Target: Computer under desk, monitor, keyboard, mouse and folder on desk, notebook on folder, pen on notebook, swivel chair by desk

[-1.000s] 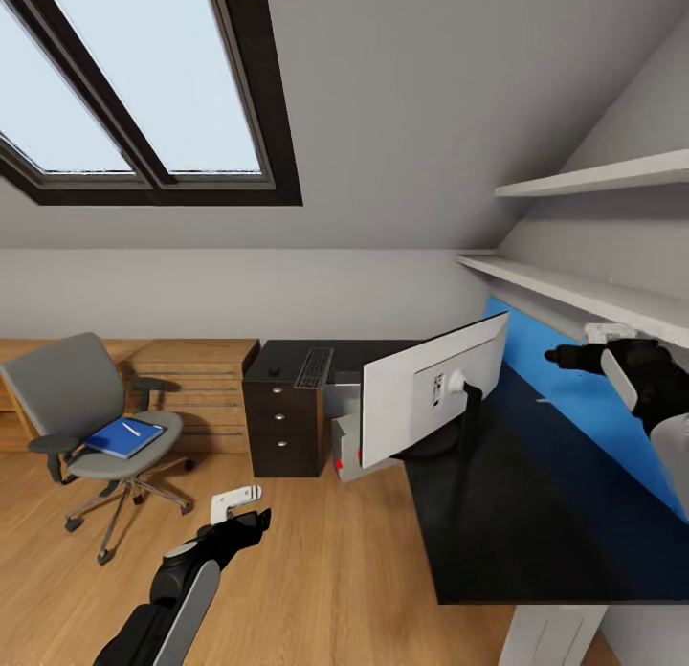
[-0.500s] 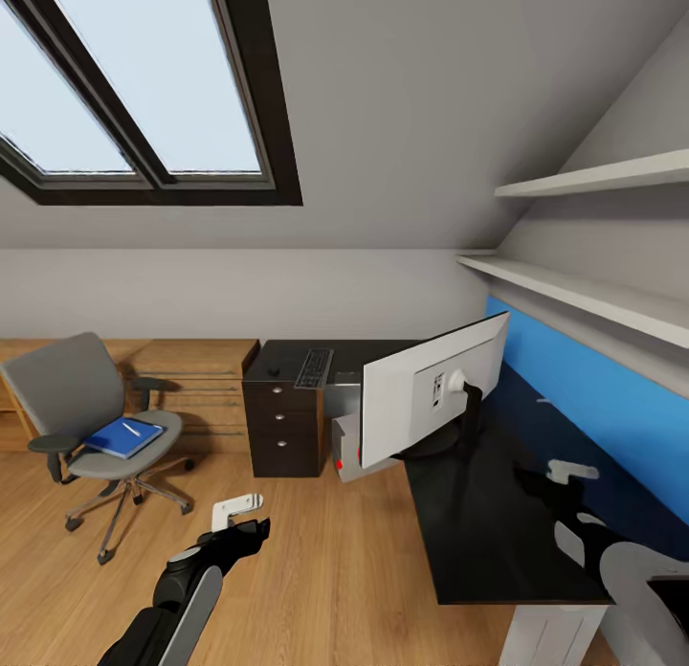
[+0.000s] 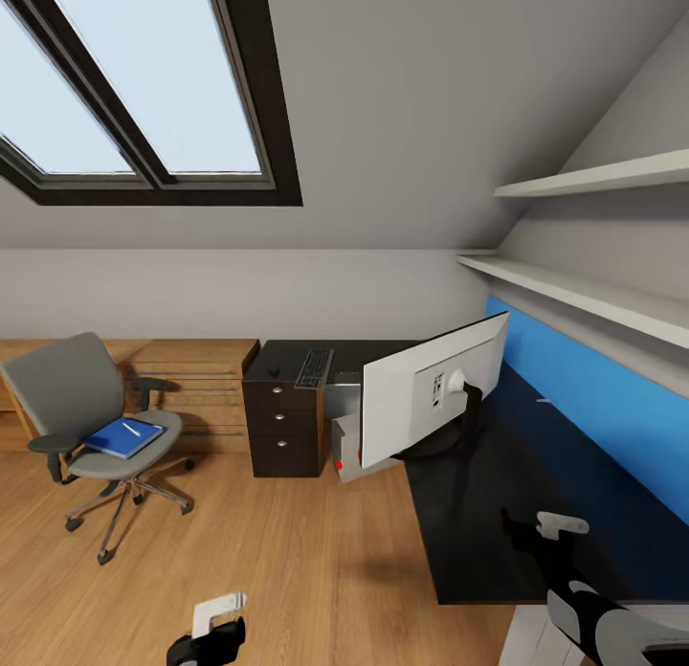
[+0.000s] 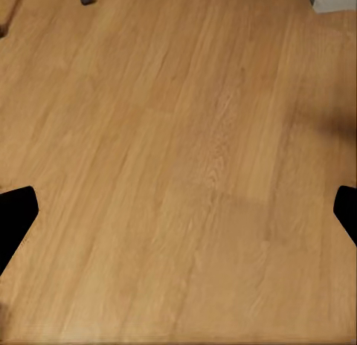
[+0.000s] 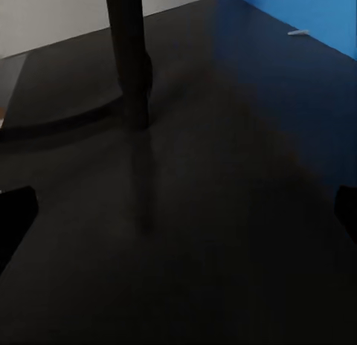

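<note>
The right hand (image 3: 536,534) hangs low over the near end of the black table (image 3: 498,532), fingers spread wide and empty; the left hand (image 3: 218,620), equally wide, hovers above the wooden floor (image 4: 178,174). The blue folder (image 3: 122,437) lies on the swivel chair (image 3: 91,422), well apart from the monitor (image 3: 431,388)

The floor (image 3: 316,551) under my left hand (image 3: 218,620) looks like warm, smooth wood planks with a fine grain and a soft satin sheen, and the low chest (image 3: 196,384) by the wall has the same pale wood look. My desk (image 3: 498,513) is a dark, smooth top, glossy enough to mirror the blue wall panel (image 3: 593,408) and the thin black monitor (image 3: 431,393) stand. The swivel chair (image 3: 86,408) wears matt grey cloth over a shiny chrome base, and the folder (image 3: 122,436) on it looks flat and matt.
</note>
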Available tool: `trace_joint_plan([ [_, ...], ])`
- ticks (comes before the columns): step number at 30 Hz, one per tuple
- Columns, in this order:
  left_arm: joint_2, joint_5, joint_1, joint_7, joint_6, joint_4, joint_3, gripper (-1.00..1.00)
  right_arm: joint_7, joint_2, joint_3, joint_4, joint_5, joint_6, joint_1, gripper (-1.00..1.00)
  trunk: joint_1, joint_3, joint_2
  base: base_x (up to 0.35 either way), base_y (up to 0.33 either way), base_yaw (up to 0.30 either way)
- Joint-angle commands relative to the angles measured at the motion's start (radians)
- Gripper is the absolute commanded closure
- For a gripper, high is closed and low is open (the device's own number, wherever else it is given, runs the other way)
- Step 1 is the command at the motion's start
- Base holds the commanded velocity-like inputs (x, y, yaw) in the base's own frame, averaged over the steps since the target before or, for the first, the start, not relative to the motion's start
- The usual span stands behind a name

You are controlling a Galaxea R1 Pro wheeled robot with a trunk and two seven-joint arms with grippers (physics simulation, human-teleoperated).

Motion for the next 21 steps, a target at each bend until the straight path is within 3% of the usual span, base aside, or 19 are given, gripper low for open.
trace_joint_plan([
  [1, 0.0, 0.001, 0.0, 0.009, -0.004, 0.017, -0.007, -1.0, 0.006, 0.001, 0.007, 0.002, -0.011, -0.005, 0.0, -1.0, 0.0, 0.0, -0.001, 0.0, 0.0, 0.0],
  [5, -0.003, -0.003, 0.0, 0.011, -0.027, 0.078, -0.011, -1.0, 0.005, 0.003, 0.006, 0.001, -0.012, -0.008, 0.001, -1.0, 0.0, 0.0, -0.001, 0.0, 0.0, 0.0],
  [12, -0.007, -0.004, 0.0, 0.01, -0.2, 0.133, -0.016, -1.0, -0.053, 0.013, 0.008, 0.001, -0.012, -0.009, 0.001, -1.0, 0.0, 0.0, -0.001, 0.0, 0.0, 0.124],
  [19, -0.014, -0.004, 0.0, 0.009, -0.244, 0.155, -0.025, -1.0, -0.086, 0.02, 0.008, 0.001, -0.011, -0.009, 0.001, -1.0, 0.0, 0.0, -0.001, 0.0, 0.0, 0.216],
  [21, -0.03, -0.006, 0.0, 0.011, -0.247, 0.164, -0.06, -1.0, -0.089, 0.02, 0.007, -0.002, -0.01, -0.012, 0.001, -1.0, 0.0, 0.0, -0.001, 0.0, 0.0, 0.088],
])
